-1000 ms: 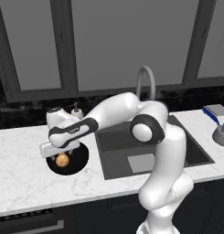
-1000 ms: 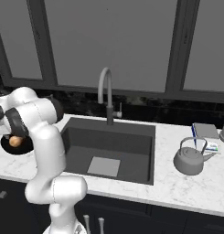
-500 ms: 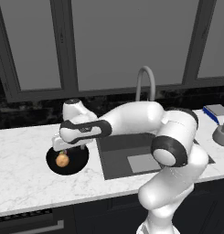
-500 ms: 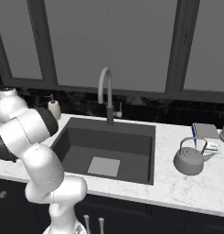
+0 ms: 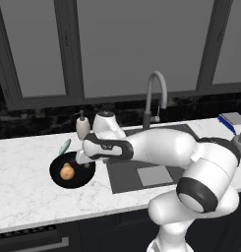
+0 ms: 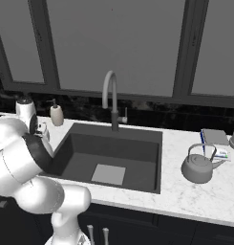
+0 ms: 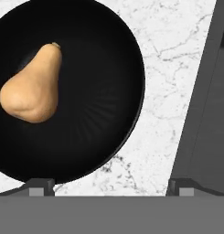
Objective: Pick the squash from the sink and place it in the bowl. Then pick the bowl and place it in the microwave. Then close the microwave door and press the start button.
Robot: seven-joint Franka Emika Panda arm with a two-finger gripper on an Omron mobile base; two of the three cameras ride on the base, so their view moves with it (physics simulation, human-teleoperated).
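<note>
Arm swung rightward off the bowl [image 5: 73, 171], seemingly lifted clear, jaws a touch wider.

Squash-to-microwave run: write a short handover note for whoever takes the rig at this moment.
Gripper: open, holding nothing, above the bowl's sink-side rim.
Squash: lying inside the bowl, on the counter left of the sink.
Done: squash in bowl.
Left: grasp the bowl, place it in the microwave, close the door, press start.
</note>
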